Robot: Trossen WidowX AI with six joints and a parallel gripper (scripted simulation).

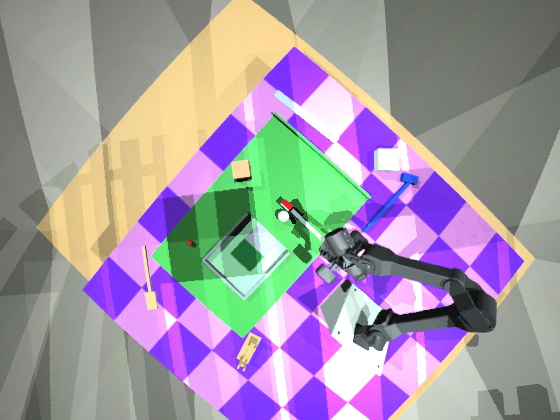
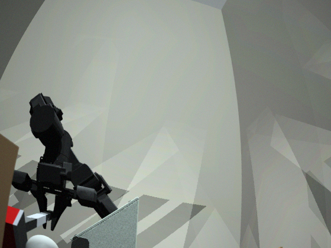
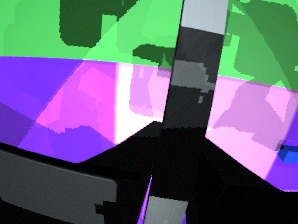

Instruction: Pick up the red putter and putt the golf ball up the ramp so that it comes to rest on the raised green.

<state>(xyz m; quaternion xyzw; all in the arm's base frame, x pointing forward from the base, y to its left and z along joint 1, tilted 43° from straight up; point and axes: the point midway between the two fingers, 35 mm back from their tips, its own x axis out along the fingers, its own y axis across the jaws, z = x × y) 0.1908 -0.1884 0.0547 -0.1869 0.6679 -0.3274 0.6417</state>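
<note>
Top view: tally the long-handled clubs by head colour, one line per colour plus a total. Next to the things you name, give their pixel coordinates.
Red putter [image 1: 287, 204] [image 2: 14, 215] [image 3: 204, 15]: 1
Blue club [image 1: 409, 178] [image 3: 290, 154]: 1
Tan club [image 1: 151, 300]: 1
Total: 3

In the top view, a white golf ball [image 1: 283, 216] [image 2: 42, 242] is sitting on a flat green mat [image 1: 295, 165] [image 3: 30, 30], just beside the head of a red-headed putter [image 1: 287, 204] [image 2: 13, 215] [image 3: 205, 12]. A grey-framed square platform [image 1: 225, 277] is standing on the mat, left of and below the ball; a long-handled blue mallet [image 1: 392, 200] [image 3: 290, 154] is lying right of the mat, below a white block [image 1: 386, 160].
</note>
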